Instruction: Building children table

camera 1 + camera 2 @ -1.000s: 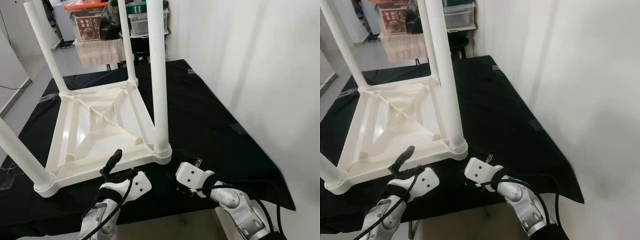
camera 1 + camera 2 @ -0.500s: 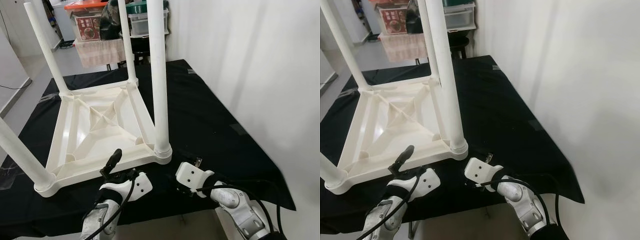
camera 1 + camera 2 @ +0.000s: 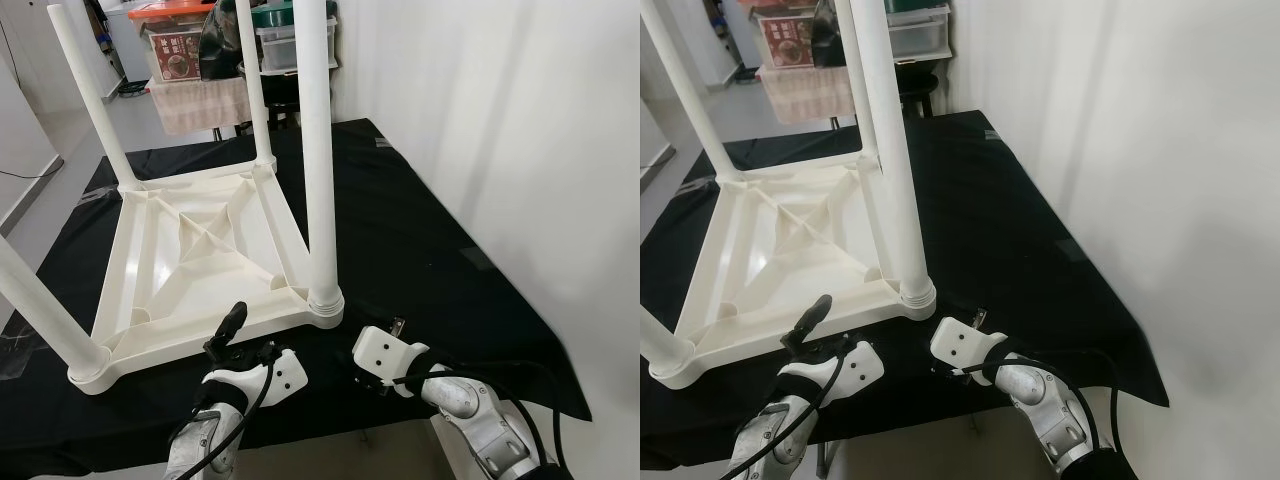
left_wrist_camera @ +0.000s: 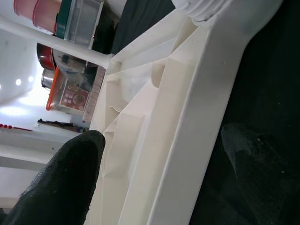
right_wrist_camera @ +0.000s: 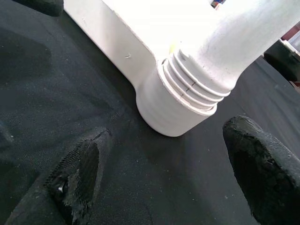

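While no writing can be read anywhere, the white children's table (image 3: 205, 255) lies upside down on the black-draped bench (image 3: 400, 230), legs pointing up. The left gripper (image 4: 164, 183) spreads its fingers (image 4: 61, 183) across the near rim; the right gripper (image 5: 164, 164), fingers (image 5: 258, 164) apart, faces the nearest corner leg (image 3: 318, 150).

Both arms low and bent, left gripper (image 3: 232, 325) and right gripper (image 5: 159, 164) each with fingers spread wide, nothing between the jaws.
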`<state>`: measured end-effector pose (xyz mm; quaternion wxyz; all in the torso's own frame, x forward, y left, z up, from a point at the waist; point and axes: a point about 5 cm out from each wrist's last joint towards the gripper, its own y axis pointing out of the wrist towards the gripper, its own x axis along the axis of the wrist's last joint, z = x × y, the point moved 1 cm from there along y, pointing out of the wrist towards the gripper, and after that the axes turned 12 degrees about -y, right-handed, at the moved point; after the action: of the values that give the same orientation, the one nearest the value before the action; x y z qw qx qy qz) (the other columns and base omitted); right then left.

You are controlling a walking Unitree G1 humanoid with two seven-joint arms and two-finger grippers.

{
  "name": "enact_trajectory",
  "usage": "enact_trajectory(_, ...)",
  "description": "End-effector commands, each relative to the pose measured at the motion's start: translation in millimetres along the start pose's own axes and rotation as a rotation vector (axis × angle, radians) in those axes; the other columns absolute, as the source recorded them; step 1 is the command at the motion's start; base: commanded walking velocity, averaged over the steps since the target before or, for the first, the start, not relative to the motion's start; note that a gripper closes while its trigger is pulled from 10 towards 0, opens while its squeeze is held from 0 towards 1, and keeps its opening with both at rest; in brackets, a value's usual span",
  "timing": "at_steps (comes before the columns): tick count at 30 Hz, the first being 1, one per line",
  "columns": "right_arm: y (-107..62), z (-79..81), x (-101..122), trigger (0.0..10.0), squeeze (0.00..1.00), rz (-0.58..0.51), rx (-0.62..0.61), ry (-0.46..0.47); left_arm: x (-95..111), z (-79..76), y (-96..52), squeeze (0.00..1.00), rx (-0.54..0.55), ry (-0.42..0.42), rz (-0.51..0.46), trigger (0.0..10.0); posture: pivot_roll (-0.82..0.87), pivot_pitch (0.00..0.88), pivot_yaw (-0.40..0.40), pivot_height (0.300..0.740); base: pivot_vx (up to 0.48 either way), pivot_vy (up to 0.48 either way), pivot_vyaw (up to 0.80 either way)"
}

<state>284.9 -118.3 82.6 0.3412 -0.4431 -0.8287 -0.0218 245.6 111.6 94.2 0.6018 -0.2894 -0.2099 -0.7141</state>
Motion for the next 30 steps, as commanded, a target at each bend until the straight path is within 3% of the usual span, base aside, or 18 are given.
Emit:
enact_trajectory(1, 2.1, 0.1, 2, 10.0, 0.0, -0.014, -0.002, 0.0, -5, -1.9, 0.6, 0.0, -0.003, 0.011, 0.016, 10.0, -0.06, 0.0, 0.034, 0.74, 0.0, 0.0, 0.0)
enact_trajectory(30, 10.4, 6.9, 4, 10.0, 0.0, -0.016, 0.0, 0.002, -19, -4.4, 1.8, 0.0, -0.005, 0.017, 0.029, 10.0, -0.08, 0.0, 0.066, 0.74, 0.0, 0.0, 0.0)
